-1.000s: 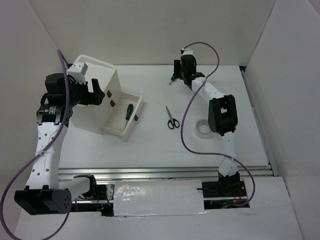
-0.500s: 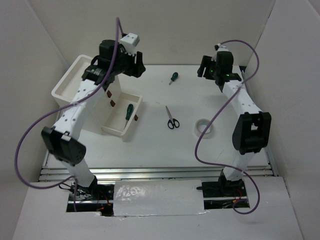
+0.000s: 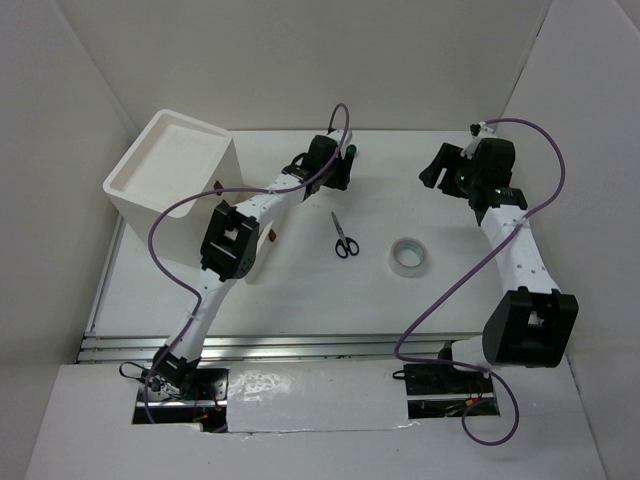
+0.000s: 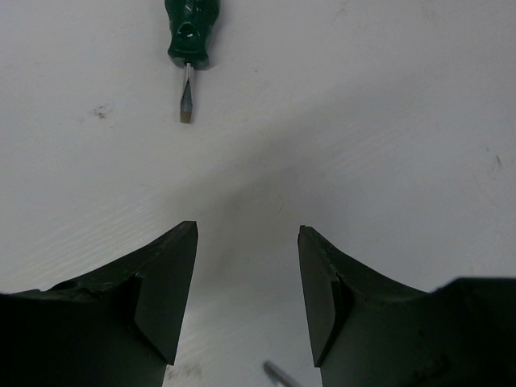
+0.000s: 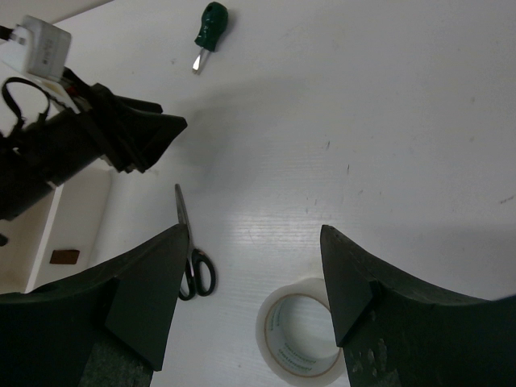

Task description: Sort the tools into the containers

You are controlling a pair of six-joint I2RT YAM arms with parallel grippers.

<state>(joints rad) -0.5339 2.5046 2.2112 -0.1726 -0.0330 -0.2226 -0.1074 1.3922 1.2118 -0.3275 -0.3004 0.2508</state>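
The short stubby green screwdriver lies at the back middle of the table, just ahead of my open, empty left gripper. From above, the left gripper sits right beside it. Black-handled scissors and the white tape roll lie mid-table. My right gripper is open and empty at the back right, and its wrist view shows it above the tape and scissors. The white cabinet stands at the left. The longer screwdriver is hidden.
The left arm lies across the pulled-out white drawer, hiding most of it; a red-brown handle shows. White walls enclose the table on the back and both sides. Purple cables loop off both arms.
The left arm swung from the cabinet side across to the back middle, ending at the stubby screwdriver. The right arm drew back from that screwdriver toward the right. The tools have not moved.
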